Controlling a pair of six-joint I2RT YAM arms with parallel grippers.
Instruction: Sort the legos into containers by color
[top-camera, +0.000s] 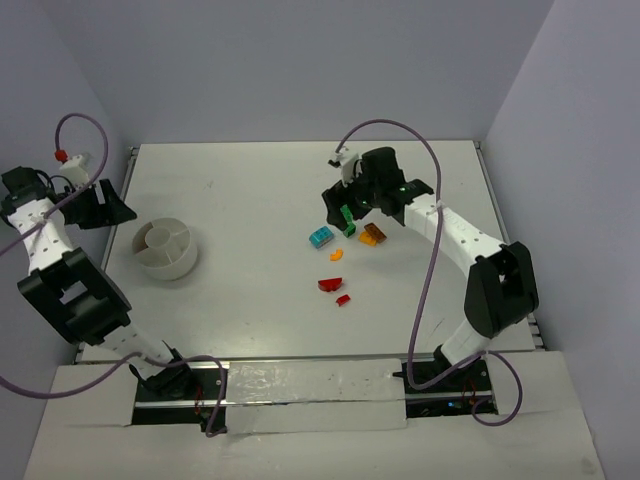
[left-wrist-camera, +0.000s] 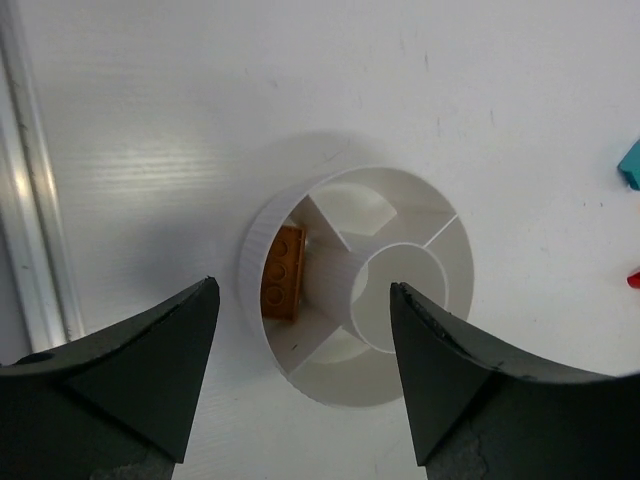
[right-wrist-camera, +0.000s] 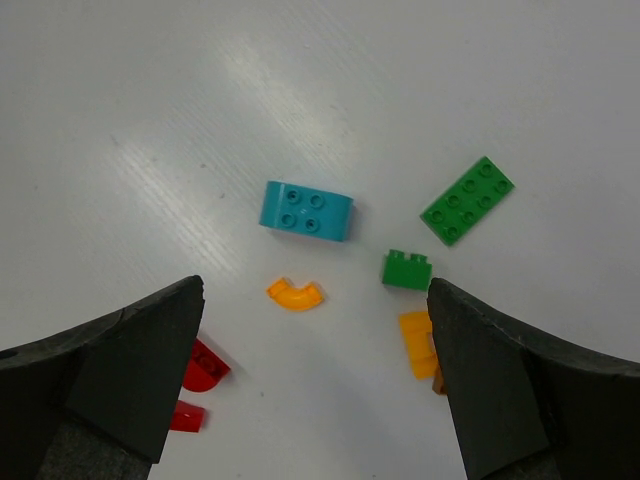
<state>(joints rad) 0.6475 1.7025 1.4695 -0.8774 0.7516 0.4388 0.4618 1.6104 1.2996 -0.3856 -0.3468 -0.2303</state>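
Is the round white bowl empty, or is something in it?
Not empty. The left wrist view shows one orange studded brick lying in a side compartment of the round white divided bowl.

A white counter (top-camera: 250, 200) is seen, its surface marked by faint dark scuffs and fine parallel grooves. It is enclosed on three sides by pale lavender walls: a back wall (top-camera: 300, 70), a left wall (top-camera: 40, 80) and a right wall (top-camera: 580, 150). A metal edging strip (left-wrist-camera: 25, 220) is set along the counter's left border. At the near edge a crinkled white sheet (top-camera: 310, 385) is laid over a dark rail (top-camera: 170, 410) — and below it a plain white ledge (top-camera: 300, 450) is shown.
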